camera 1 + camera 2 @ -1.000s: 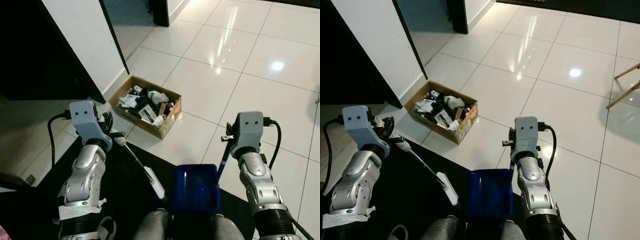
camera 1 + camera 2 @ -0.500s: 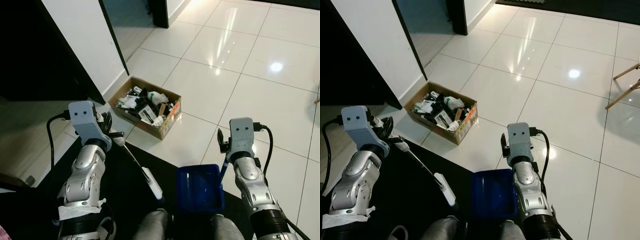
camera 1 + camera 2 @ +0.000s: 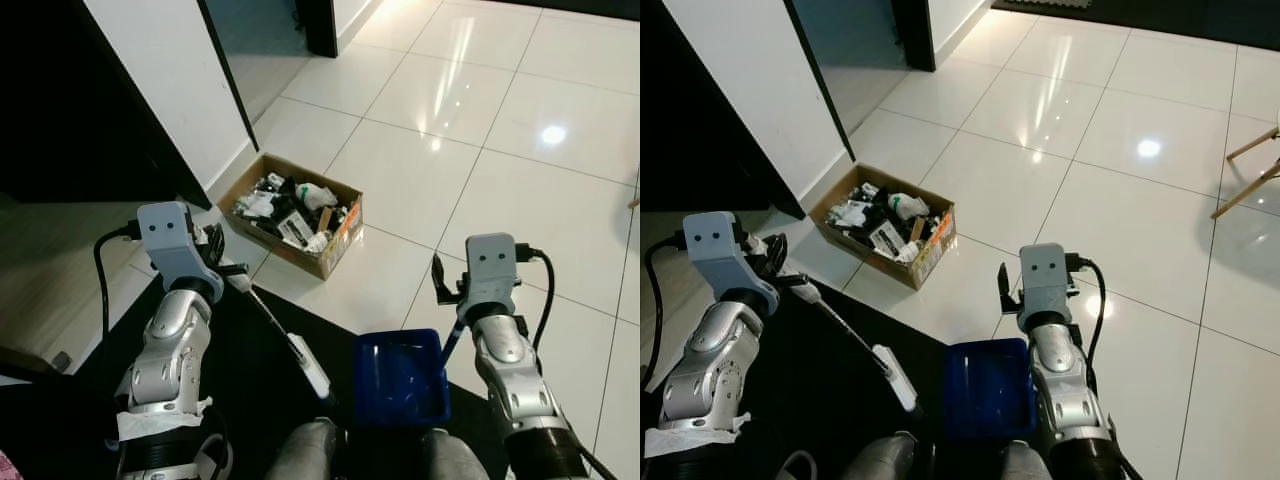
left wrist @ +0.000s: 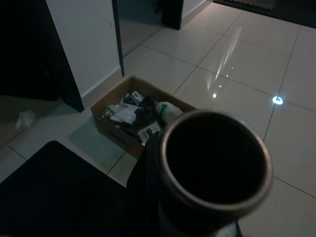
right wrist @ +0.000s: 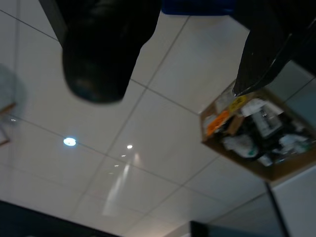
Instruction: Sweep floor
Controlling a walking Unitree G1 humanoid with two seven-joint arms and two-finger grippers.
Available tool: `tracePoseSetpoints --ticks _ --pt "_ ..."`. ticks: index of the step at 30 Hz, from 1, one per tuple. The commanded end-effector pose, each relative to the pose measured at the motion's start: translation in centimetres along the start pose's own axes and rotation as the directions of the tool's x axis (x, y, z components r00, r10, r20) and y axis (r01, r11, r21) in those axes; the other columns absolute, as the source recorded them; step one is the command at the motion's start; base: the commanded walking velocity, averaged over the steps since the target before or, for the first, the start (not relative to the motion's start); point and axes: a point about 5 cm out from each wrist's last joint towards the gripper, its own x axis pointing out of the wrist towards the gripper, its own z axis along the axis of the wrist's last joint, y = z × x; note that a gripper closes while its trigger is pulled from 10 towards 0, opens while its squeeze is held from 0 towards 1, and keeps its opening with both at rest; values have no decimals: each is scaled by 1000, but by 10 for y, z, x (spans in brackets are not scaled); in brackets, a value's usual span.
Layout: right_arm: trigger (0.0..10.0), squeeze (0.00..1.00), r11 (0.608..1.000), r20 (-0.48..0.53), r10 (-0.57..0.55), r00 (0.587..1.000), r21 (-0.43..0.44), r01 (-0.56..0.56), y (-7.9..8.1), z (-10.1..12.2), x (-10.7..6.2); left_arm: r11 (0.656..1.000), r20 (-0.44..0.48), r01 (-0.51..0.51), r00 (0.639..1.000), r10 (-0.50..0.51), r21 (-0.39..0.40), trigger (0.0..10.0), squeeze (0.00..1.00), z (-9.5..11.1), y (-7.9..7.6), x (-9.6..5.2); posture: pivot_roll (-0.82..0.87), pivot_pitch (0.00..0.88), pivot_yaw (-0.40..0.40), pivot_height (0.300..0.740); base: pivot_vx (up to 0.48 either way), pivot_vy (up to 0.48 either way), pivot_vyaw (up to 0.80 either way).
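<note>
My left gripper (image 3: 226,268) is shut on the thin handle of a hand brush (image 3: 283,335), which slants down to its white head over the black mat. The handle's round open end (image 4: 213,164) looms close in the left wrist view. My right gripper (image 3: 452,300) is shut on the blue handle of a blue dustpan (image 3: 398,378), which hangs low just in front of my body, to the right of the brush head. A strip of the dustpan (image 5: 197,6) sits between the black fingers (image 5: 98,54) in the right wrist view.
An open cardboard box (image 3: 296,212) full of rubbish stands on the glossy white tiles by the white wall (image 3: 170,70). A black mat (image 3: 240,370) lies under me. A dark doorway (image 3: 250,30) opens behind the wall. Wooden chair legs (image 3: 1250,150) reach in at far right.
My right arm has moved a little, carrying the dustpan slightly to the right. The left arm and brush have barely moved.
</note>
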Motion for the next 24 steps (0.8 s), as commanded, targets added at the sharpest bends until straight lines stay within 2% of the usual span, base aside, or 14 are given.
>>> tracePoseSetpoints --ticks 1,4,9,14,22,24 --pt "10000 0 997 -24 -72 997 9 72 -6 -2 -9 1000 8 -12 1000 12 29 10000 0 1 7 -1 62 136 145 740 0 0 0" --pt "10000 0 995 -27 -97 995 13 98 -9 -2 -13 1000 5 -6 1000 6 29 10000 0 1 6 -1 62 136 145 740 0 0 0" --pt "10000 0 985 -67 -173 983 10 174 -12 -7 -32 999 -8 20 1000 -20 28 10000 0 -2 0 -1 44 145 152 740 0 0 0" --pt "10000 0 986 -91 -166 982 7 167 -9 -12 -40 999 -14 30 999 -29 23 10000 0 -5 -4 -1 34 145 153 740 0 0 0" --pt "10000 0 987 -96 -159 983 -5 159 -9 -12 -40 999 -16 44 999 -44 17 10000 0 -6 -8 2 26 136 147 740 0 0 0" --pt "10000 0 992 -125 -124 984 -24 122 0 -18 -46 999 -6 43 999 -43 14 10000 0 -4 -8 4 22 133 143 740 0 0 0"
